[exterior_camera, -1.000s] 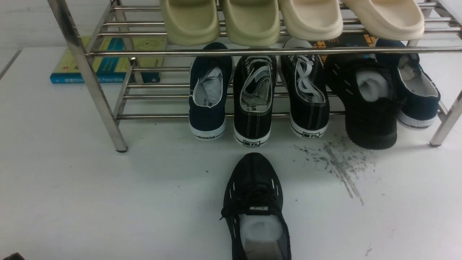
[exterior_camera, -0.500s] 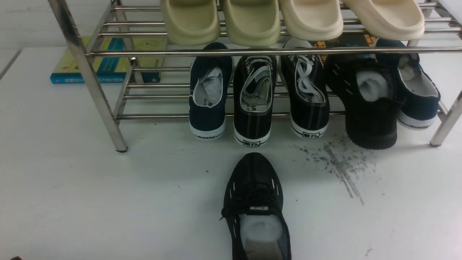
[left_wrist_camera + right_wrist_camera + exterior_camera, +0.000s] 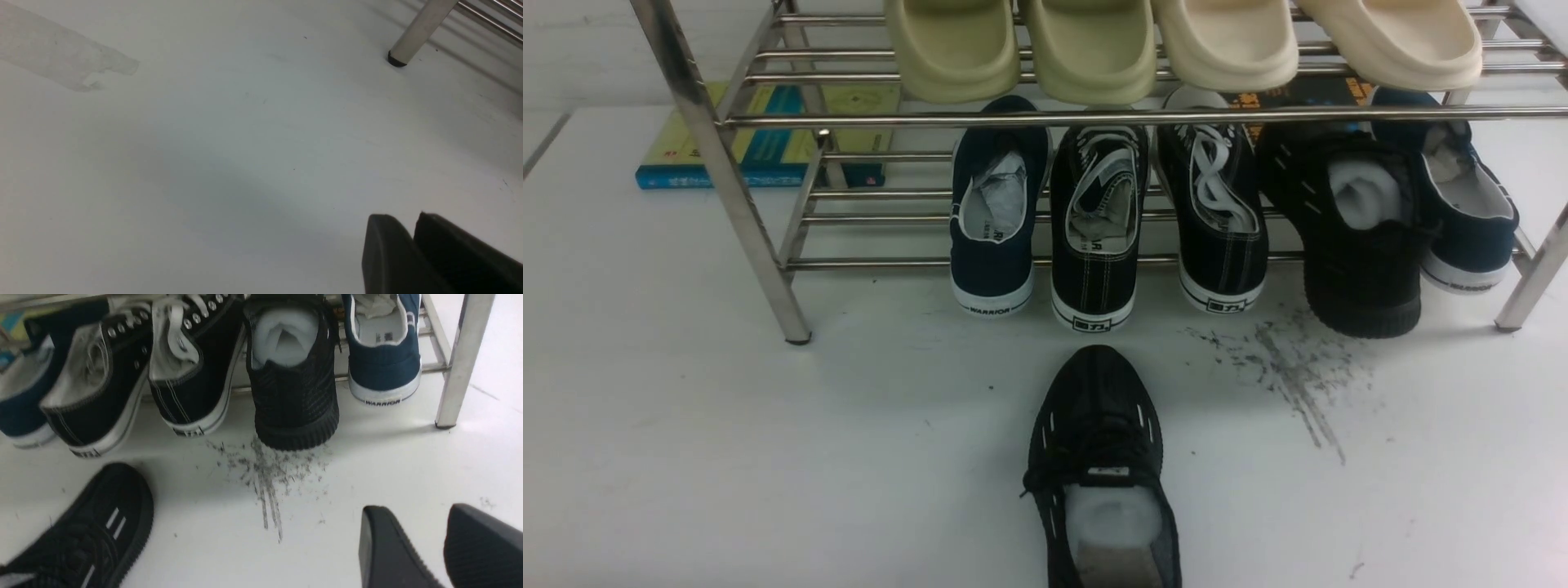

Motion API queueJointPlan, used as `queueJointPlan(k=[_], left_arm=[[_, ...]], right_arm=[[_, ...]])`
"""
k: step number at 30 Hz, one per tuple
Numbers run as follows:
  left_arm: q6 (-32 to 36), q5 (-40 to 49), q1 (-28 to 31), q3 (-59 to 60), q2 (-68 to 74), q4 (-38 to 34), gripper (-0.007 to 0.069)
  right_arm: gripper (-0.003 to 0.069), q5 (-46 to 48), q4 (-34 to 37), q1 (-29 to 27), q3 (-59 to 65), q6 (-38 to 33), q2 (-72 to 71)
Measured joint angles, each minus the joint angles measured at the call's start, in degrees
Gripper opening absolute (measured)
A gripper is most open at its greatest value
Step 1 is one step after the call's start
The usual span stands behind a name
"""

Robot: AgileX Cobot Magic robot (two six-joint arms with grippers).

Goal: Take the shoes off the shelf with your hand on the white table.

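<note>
**Item: pair of shoes, black knit, white dashes. One of two delivered.**

- First shoe [image 3: 1104, 465]: lies on the white counter [image 3: 768, 457] in front of the shelf [image 3: 719, 163], toe toward it. It stands apart from everything else.
- Second shoe [image 3: 1347, 237]: not yet taken down. It sits on the lower tier, heel outward and overhanging the front bar above the scuff marks [image 3: 1290, 367]. A black canvas shoe [image 3: 1217, 220] is close on one side and a navy shoe [image 3: 1470, 212] presses on the other.
- Right hand [image 3: 425, 522]: fingers parted moderately and empty. It is well above the counter, facing the second shoe's heel across the scuffs.
- Left hand [image 3: 413, 222]: fingers narrow, nearly together, holding nothing. It hovers over bare counter near a shelf foot.

**Handling note (my judgement).** The right hand is best placed for the fetch.
- Take the heel collar, one finger inside against the white stuffing and one outside.
- Pull straight back along the shoe's own line so the neighbours are not dragged.
- Keep it low under the upper bar.
- Set it beside the first shoe, not on it.

**Not verifiable.**
- Neither hand appears in the front view.
- The first shoe's heel is cut off by the frame edge.
- The second shoe's toe is lost in shadow under the top tier.
- I cannot tell whether its heel touches the counter or hangs just clear.
- I cannot tell whether the navy shoe overlaps it or only leans against it.
</note>
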Motion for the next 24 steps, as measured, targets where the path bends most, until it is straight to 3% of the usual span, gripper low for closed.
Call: queueJointPlan(k=[4, 10, 13, 22, 24], left_arm=[[0.0, 0.0, 0.0, 0.0, 0.0, 0.0, 0.013], [0.0, 0.0, 0.0, 0.0, 0.0, 0.0, 0.0143], [0.0, 0.1, 0.0, 0.0, 0.0, 0.0, 0.0144], [0.0, 0.1, 0.0, 0.0, 0.0, 0.0, 0.0152], [0.0, 0.1, 0.0, 0.0, 0.0, 0.0, 0.0155]], right_arm=[[0.024, 2.2, 5.9, 0.0, 0.0, -9.6, 7.1], [0.0247, 4.4, 20.4, 0.0, -3.0, -29.6, 19.9], [0.0258, 6.2, 23.8, 0.0, -7.3, -34.8, 24.8], [0.0331, 5.5, 21.1, 8.6, -21.7, -36.2, 36.4], [0.0367, 3.7, 16.4, 11.5, -26.4, -33.9, 40.7]])
